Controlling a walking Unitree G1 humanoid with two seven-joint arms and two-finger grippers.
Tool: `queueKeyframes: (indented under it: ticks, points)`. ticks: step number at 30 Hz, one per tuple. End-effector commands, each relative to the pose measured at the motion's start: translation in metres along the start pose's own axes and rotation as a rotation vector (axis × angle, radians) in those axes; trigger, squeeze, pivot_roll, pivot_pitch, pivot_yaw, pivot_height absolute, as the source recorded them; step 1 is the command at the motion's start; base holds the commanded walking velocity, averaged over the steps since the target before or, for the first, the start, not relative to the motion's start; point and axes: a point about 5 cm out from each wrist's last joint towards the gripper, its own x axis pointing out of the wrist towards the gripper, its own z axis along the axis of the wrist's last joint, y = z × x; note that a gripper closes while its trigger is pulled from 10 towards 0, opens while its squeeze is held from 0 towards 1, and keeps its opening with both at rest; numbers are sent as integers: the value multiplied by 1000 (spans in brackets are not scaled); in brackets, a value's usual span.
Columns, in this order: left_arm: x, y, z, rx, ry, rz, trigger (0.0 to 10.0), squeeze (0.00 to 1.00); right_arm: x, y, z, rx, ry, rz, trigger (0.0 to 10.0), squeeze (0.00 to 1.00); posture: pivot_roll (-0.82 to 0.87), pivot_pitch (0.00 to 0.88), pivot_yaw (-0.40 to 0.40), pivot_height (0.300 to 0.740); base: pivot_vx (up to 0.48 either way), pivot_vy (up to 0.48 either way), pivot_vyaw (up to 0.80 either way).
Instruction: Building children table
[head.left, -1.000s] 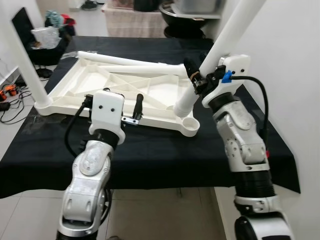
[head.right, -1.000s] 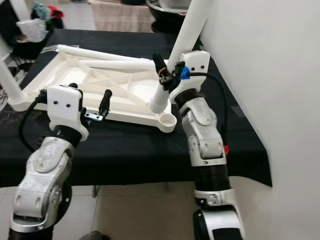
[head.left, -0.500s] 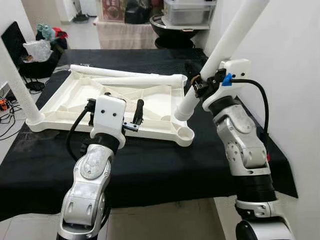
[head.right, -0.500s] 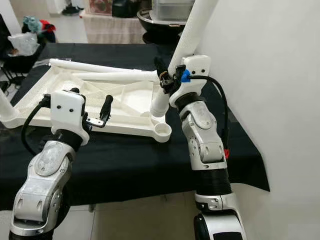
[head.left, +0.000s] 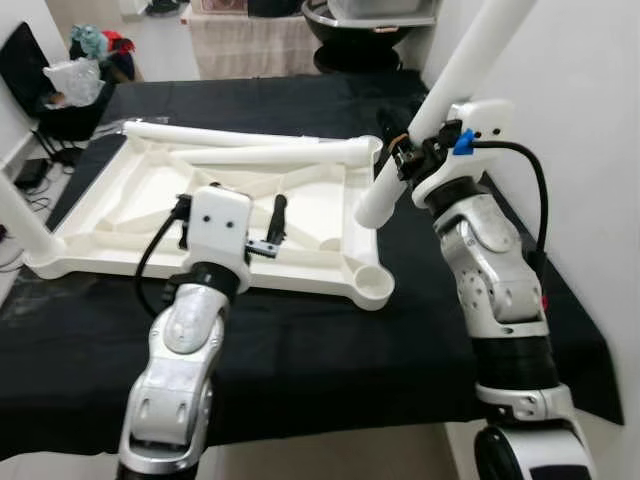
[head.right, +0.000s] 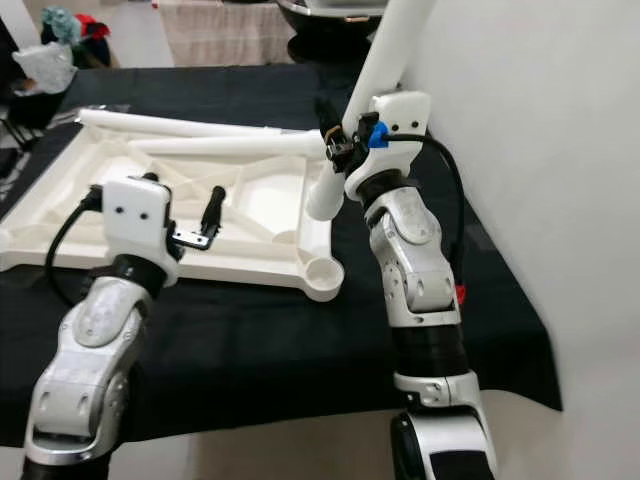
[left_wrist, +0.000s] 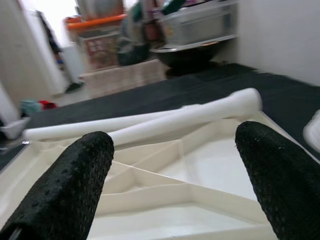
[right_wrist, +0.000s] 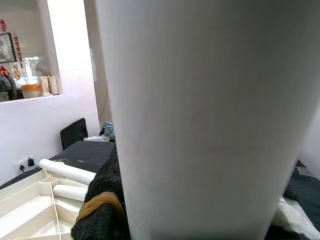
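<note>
We see the right gripper closed around a white table leg, which rises tilted up and away from the fingers while its lower end hangs just above the near right corner of the upturned white tabletop on the black-covered table. The left gripper hovers over the tabletop's ribbed underside with its two black fingers spread wide apart and holding nothing. Beyond it, two more white legs lie along the tabletop's far edge.
</note>
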Motion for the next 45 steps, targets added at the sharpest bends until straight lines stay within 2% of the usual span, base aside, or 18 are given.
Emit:
queueKeyframes:
  ticks: [1, 16, 17, 25, 29, 35, 36, 37, 39, 42, 43, 44, 45]
  points:
    - [0, -1, -1, 3, 1, -4, 10000, 0, -1, -6, 1, 3, -1, -18, 10000, 0, 28, 50, -62, 740, 0, 0, 0]
    - [3, -1, 1, 2, -9, -6, 10000, 0, -1, -4, 0, 0, 13, 19, 10000, 0, 25, 45, -57, 740, 0, 0, 0]
    - [2, -2, 0, -7, -6, -13, 10000, 0, 3, -9, 2, -24, 19, 25, 10000, 0, 27, 47, -62, 740, 0, 0, 0]
    - [-1, -6, 1, -15, -2, -30, 10000, 0, 15, -20, 6, -37, 44, 65, 10000, 0, 35, 60, -68, 740, 0, 0, 0]
    - [-8, -12, 4, -27, 4, -58, 10000, 0, 25, -40, -3, -67, 132, 105, 10000, 0, 45, 103, -75, 740, 0, 0, 0]
    - [-14, -16, 5, -34, 11, -80, 10000, 0, 28, -44, -5, -70, 155, 136, 10000, 0, 53, 128, -78, 740, 0, 0, 0]
    - [-17, -18, 7, -31, 13, -89, 10000, 0, 28, -44, -6, -67, 184, 202, 10000, 0, 64, 169, -76, 740, 0, 0, 0]
    - [-17, -18, 7, -31, 13, -89, 10000, 0, 28, -44, -6, -67, 184, 202, 10000, 0, 64, 169, -76, 740, 0, 0, 0]
    - [-26, -20, 11, -36, 25, -105, 10000, 0, 23, -50, -3, -48, 252, 382, 10000, 0, 70, 217, -71, 740, 0, 0, 0]
    - [-26, -20, 11, -36, 25, -105, 10000, 0, 23, -50, -3, -48, 252, 382, 10000, 0, 70, 217, -71, 740, 0, 0, 0]
    - [-28, -20, 11, -38, 32, -106, 10000, 0, 20, -54, 2, -49, 257, 429, 10000, 0, 69, 226, -68, 740, 0, 0, 0]
    - [-30, -21, 11, -39, 40, -109, 10000, 0, 18, -59, 9, -10, 254, 480, 10000, 0, 68, 237, -63, 740, 0, 0, 0]
    - [-30, -21, 11, -39, 40, -109, 10000, 0, 18, -59, 9, -10, 254, 480, 10000, 0, 68, 237, -63, 740, 0, 0, 0]
